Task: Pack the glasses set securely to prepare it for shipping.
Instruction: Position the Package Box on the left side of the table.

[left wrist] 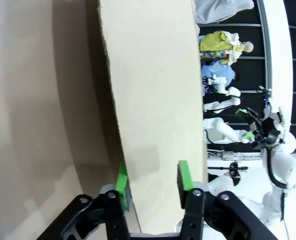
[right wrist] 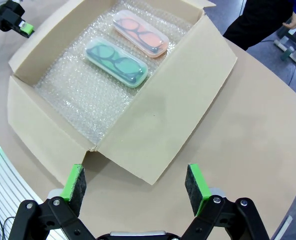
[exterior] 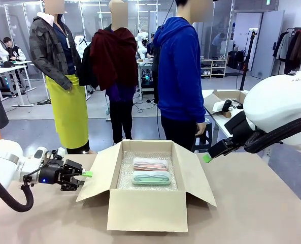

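On crinkly bubble wrap (right wrist: 73, 95) inside the cardboard box (right wrist: 152, 125), two oblong cases (right wrist: 116, 62); left end effector (left wrist: 151, 181) straddles a flap, right end effector (right wrist: 136, 186) wide.

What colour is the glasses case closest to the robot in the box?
Mint green, with dark glasses showing through its see-through top. The right wrist view shows it best.

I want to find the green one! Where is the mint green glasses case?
In the front view, the mint green case lies on bubble wrap inside the open cardboard box, right beside the pink case, on the side nearer the robot.
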Robot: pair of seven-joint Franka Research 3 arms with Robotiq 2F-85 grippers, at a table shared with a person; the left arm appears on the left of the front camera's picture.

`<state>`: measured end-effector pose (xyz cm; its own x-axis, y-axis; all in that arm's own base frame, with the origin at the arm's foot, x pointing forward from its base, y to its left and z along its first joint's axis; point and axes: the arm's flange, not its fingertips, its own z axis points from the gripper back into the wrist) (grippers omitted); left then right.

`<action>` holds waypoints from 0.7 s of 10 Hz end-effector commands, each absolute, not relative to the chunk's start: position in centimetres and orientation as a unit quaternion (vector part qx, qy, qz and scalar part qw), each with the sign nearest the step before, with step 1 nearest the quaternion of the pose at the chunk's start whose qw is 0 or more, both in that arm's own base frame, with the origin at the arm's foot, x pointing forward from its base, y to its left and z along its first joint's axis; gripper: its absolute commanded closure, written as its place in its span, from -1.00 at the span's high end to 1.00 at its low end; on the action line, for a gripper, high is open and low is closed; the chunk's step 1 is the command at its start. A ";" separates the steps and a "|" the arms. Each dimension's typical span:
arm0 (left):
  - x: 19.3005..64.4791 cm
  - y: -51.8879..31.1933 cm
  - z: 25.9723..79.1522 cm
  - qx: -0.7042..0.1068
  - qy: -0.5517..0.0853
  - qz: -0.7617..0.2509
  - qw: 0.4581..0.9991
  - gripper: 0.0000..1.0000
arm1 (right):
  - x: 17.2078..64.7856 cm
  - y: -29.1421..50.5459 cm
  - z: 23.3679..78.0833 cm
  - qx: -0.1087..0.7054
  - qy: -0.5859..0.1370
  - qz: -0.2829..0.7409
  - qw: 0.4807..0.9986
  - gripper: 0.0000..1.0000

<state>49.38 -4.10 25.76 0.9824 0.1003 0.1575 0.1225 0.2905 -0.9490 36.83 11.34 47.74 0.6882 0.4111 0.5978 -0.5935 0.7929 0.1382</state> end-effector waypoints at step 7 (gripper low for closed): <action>48.9 -4.6 27.3 -0.639 -0.079 -0.021 0.765 -1.00 | 36.9 11.4 47.8 0.164 -0.286 0.284 0.900 1.00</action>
